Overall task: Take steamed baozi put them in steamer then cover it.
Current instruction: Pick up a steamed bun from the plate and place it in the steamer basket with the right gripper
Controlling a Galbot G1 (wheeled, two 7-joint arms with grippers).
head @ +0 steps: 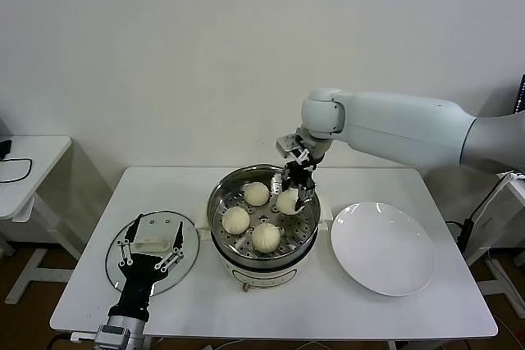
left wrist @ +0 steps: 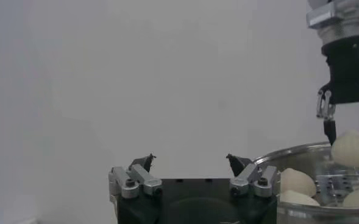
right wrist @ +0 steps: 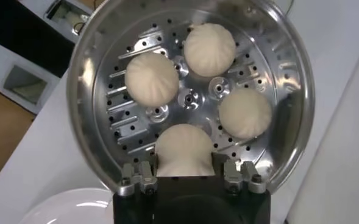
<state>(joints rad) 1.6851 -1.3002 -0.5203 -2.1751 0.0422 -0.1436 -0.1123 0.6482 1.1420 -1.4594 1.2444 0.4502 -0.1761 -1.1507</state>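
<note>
The steamer (head: 216, 202) stands mid-table, a shiny pot on a cream base. Three baozi (head: 257, 193) (head: 235, 220) (head: 267, 237) lie on its perforated tray. My right gripper (head: 292, 193) is inside the pot's far right side, shut on the fourth baozi (head: 288, 201), just above the tray. In the right wrist view that baozi (right wrist: 185, 148) sits between my fingers (right wrist: 138, 176), with the others beyond (right wrist: 152, 77). The glass cover (head: 189, 243) lies flat at the table's left. My left gripper (head: 153, 239) is open over the cover's handle; it shows open and empty in the left wrist view (left wrist: 190, 163).
An empty white plate (head: 382, 247) lies right of the steamer. A small white side table (head: 29, 157) stands at far left. The steamer rim (left wrist: 301, 151) and my right gripper (left wrist: 345, 91) show in the left wrist view.
</note>
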